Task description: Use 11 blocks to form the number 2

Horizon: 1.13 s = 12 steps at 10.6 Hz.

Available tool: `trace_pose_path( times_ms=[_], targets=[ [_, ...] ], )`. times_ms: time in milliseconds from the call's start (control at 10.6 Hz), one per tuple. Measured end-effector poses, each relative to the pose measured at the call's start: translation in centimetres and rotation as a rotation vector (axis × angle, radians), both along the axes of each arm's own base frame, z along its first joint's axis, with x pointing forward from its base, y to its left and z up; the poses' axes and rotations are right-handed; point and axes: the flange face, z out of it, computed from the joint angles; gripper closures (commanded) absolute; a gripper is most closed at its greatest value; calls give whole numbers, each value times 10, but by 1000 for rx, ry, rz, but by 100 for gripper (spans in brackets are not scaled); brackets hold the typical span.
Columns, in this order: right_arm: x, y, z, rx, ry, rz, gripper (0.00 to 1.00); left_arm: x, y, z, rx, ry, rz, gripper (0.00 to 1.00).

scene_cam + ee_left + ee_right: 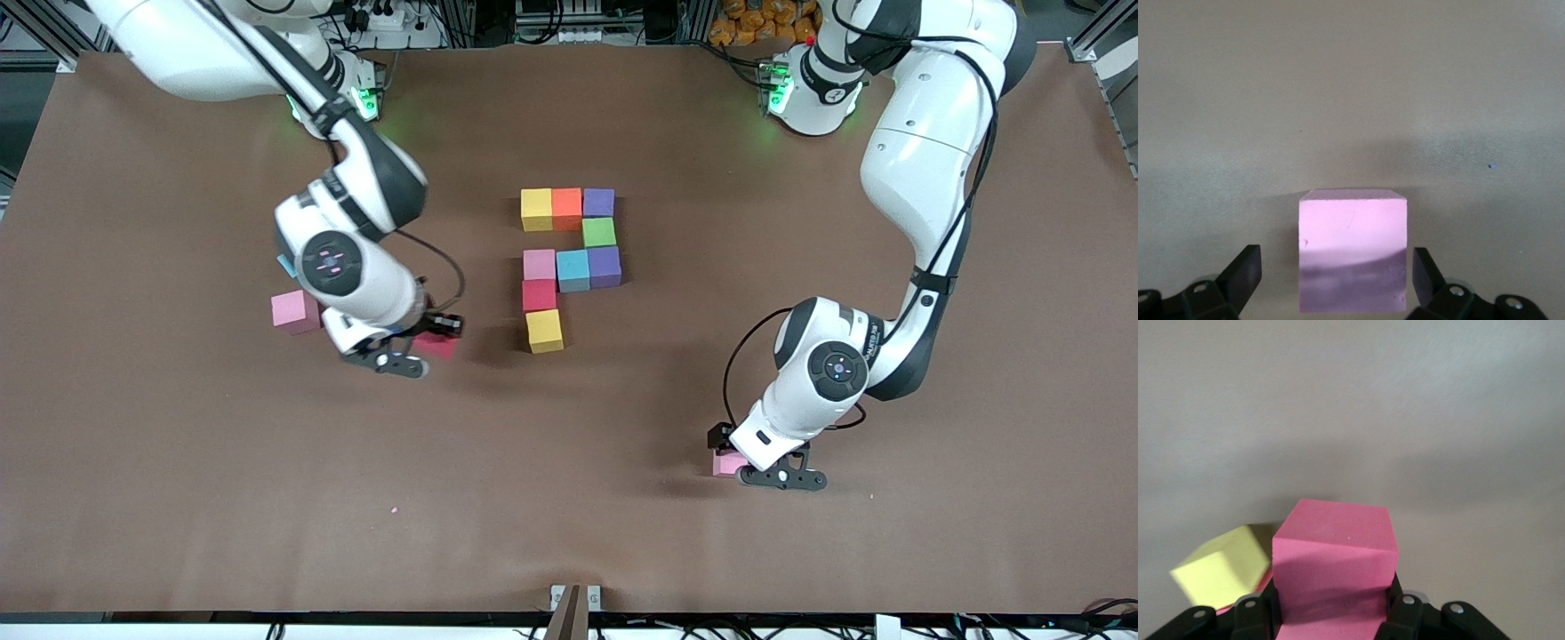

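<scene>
Both grippers working blocks
Right gripper [1331, 613] is clamping a red block [1335, 563]; left gripper [1331, 280], fingers spread, is straddling a pink block [1353, 250].

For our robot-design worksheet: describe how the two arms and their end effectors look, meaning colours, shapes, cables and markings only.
Both arms are glossy white, with rounded segments and black joint bands. A thin black cable loops outside each wrist. Round dark caps with small lit marks sit on the wrists, pink on the right arm and blue on the left. Green lights glow at the bases. The left end effector and right end effector are black, with flat fingers.
</scene>
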Motion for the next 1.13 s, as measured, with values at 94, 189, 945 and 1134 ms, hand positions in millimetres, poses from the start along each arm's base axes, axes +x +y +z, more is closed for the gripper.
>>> trace_pose_path(
  times_ms=[94, 189, 945, 1134],
  targets=[
    [-7, 28, -3, 2, 11, -76, 100, 0, 0, 0, 0, 0, 0, 0],
    [-13, 56, -8, 6, 24, -155, 100, 0, 0, 0, 0, -1, 0, 0],
    [-46, 182, -39, 61, 27, -680, 100, -1, -1, -20, -10, -4, -2, 11],
    [-37, 185, -43, 56, 50, -837, 100, -1, -1, -21, -10, -3, -4, 21]
  ],
)
